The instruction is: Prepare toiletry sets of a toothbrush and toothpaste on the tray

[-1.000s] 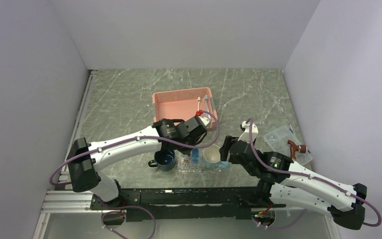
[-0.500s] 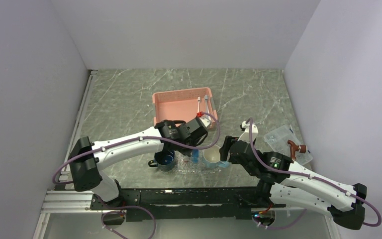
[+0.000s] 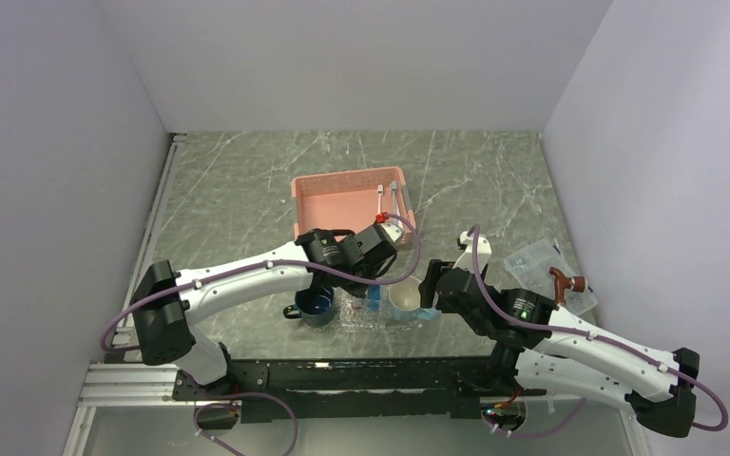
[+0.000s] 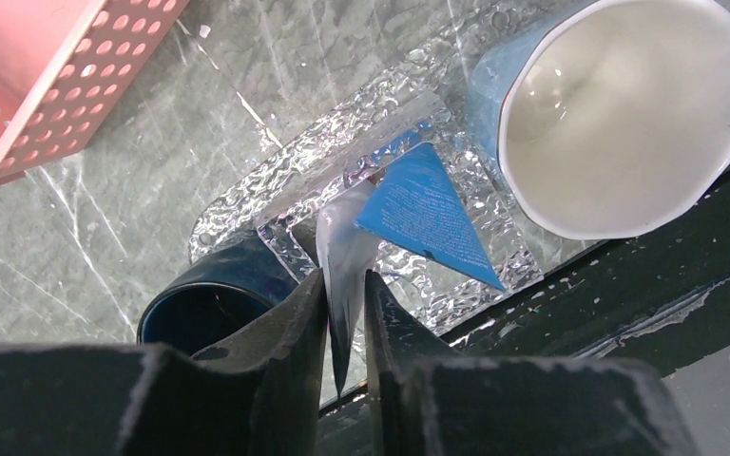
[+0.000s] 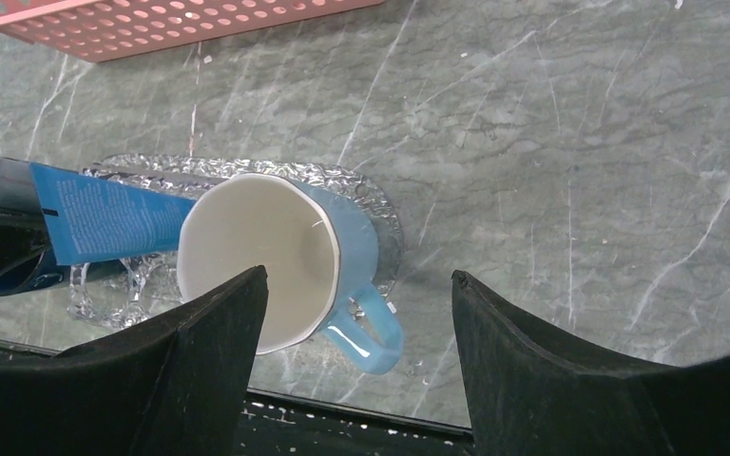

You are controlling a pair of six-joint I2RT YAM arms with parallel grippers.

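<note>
While your left pincer (image 4: pixel 345 285) sits nearly closed around the flat white plastic toothpaste tube (image 4: pixel 347 237), I can't tell if it's pinching it. The tube's far end reaches the clear glittery oval plastic tray (image 4: pixel 238 204), just beside the flat blue toothpaste tube (image 4: pixel 423 214) that's up against the light blue white-lined mug (image 4: pixel 618 104). Your right pincer (image 5: pixel 356 285) hangs wide open over that mug, holding nothing.

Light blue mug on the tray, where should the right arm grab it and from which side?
Probably the rim wall by the handle, coming straight down, one jaw inside and one outside. The light blue mug stands upright with its mouth open, and the blue toothpaste crowds the opposite side.
</note>
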